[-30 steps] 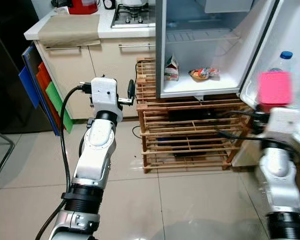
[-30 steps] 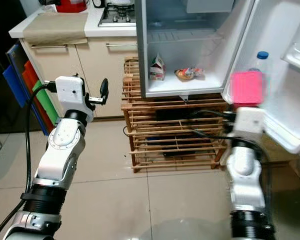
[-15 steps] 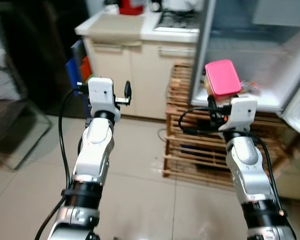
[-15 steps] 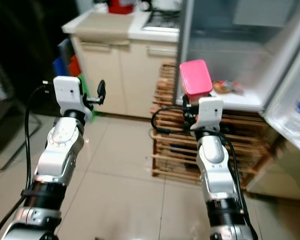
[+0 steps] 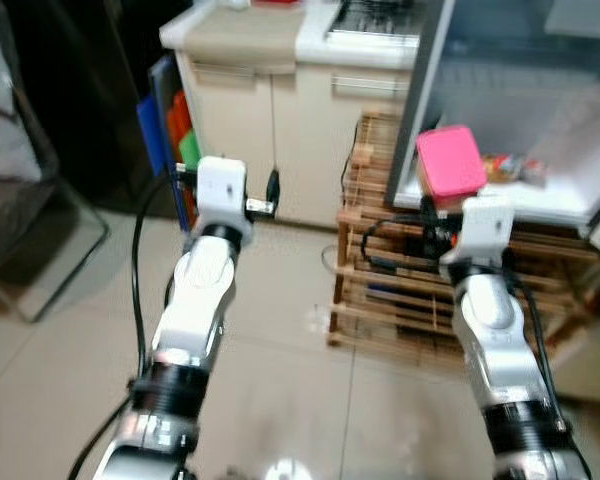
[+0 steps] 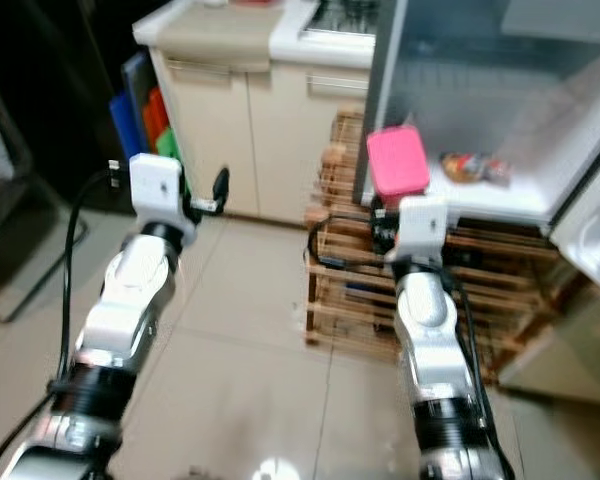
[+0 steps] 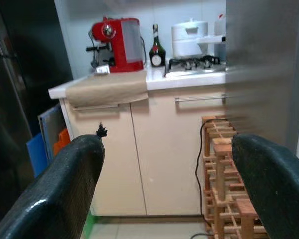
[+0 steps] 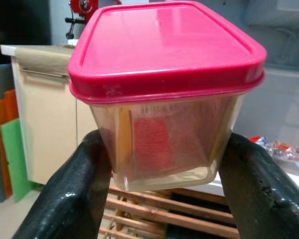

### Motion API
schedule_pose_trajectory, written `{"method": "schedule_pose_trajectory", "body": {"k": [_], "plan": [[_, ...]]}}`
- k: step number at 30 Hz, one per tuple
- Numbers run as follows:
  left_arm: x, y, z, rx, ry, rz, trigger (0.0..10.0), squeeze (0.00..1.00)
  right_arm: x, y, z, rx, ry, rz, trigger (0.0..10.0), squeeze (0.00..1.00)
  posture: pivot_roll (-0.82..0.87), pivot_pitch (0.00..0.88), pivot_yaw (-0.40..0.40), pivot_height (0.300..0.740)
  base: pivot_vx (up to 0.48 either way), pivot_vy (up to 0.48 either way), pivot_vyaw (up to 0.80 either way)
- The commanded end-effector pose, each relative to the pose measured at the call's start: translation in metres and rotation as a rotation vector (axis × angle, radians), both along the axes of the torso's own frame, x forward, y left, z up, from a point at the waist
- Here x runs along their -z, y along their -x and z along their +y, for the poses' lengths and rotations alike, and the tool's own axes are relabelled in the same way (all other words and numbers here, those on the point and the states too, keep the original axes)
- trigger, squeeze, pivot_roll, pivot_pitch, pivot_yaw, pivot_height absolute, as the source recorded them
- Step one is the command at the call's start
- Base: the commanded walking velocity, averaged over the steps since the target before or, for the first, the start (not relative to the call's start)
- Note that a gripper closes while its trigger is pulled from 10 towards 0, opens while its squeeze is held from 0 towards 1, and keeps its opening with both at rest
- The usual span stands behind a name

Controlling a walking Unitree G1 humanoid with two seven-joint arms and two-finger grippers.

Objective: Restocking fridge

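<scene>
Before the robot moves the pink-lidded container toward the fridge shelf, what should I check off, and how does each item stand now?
1. Right tool gripping the pink-lidded container: ok, a finger on each side wall.
2. Container upright, lid seated: ok.
3. Fridge open: ok, interior visible.
4. Free space on the bottom shelf: cannot tell; a snack packet lies there and the view is blurred.
5. Left tool free: ok, fingers apart, nothing between them.
6. Wooden rack clear of the right arm's path: cannot tell.
</scene>
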State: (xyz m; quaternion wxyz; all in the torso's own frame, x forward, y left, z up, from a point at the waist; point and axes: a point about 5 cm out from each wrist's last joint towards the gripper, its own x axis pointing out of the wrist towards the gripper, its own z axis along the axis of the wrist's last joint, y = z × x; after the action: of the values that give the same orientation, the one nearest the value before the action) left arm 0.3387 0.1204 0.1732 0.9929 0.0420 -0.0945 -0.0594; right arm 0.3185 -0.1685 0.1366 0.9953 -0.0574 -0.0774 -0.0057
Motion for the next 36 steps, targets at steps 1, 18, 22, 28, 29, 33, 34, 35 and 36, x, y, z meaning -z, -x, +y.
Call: {"method": "schedule_pose_trajectory", "body": {"k": [1,18,22,28,29,33,34,35,36], "plan": [[-0.002,-0.001,-0.001,0.009,-0.001,-0.007,10.0,0.00,-0.002,-0.002,-0.003,0.018,0.007,-0.006,0.0,0.00,-0.06,0.000,0.057,0.740,0.000,0.000,-0.80],[-0.002,0.004,-0.014,0.125,0.043,-0.017,10.0,0.00,-0.005,-0.005,0.007,0.004,0.017,-0.023,0.0,0.00,-0.06,0.000,0.050,0.740,0.081,0.000,-0.46],[-0.003,0.007,-0.021,0.178,0.043,-0.022,10.0,0.00,-0.006,-0.005,0.007,-0.003,0.018,-0.027,0.0,0.00,-0.06,0.000,0.047,0.740,0.480,0.000,0.00],[-0.003,0.007,-0.027,0.224,0.030,-0.019,10.0,0.00,-0.008,-0.007,0.007,-0.005,0.021,-0.033,0.0,0.00,-0.06,0.000,0.042,0.740,0.480,0.000,0.00],[-0.003,0.007,-0.027,0.224,0.030,-0.019,10.0,0.00,-0.008,-0.007,0.007,-0.005,0.021,-0.033,0.0,0.00,-0.06,0.000,0.042,0.740,0.480,0.000,0.00],[-0.002,0.007,-0.028,0.229,0.025,-0.017,10.0,0.00,-0.008,-0.007,0.008,-0.010,0.022,-0.035,0.0,0.00,-0.07,0.000,0.040,0.740,0.480,0.000,0.00],[-0.002,0.007,-0.028,0.231,0.025,-0.017,10.0,0.00,-0.008,-0.007,0.008,-0.011,0.022,-0.035,0.0,0.00,-0.06,0.000,0.040,0.740,0.480,0.000,0.00],[-0.003,0.007,-0.028,0.231,0.026,-0.018,10.0,0.00,-0.008,-0.007,0.008,-0.012,0.022,-0.034,0.0,0.00,-0.06,0.000,0.040,0.740,0.480,0.000,0.00],[-0.003,0.007,-0.028,0.230,0.026,-0.018,10.0,0.00,-0.007,-0.007,0.008,-0.013,0.022,-0.034,0.0,0.00,-0.06,0.000,0.040,0.740,0.480,0.000,0.00]]}}
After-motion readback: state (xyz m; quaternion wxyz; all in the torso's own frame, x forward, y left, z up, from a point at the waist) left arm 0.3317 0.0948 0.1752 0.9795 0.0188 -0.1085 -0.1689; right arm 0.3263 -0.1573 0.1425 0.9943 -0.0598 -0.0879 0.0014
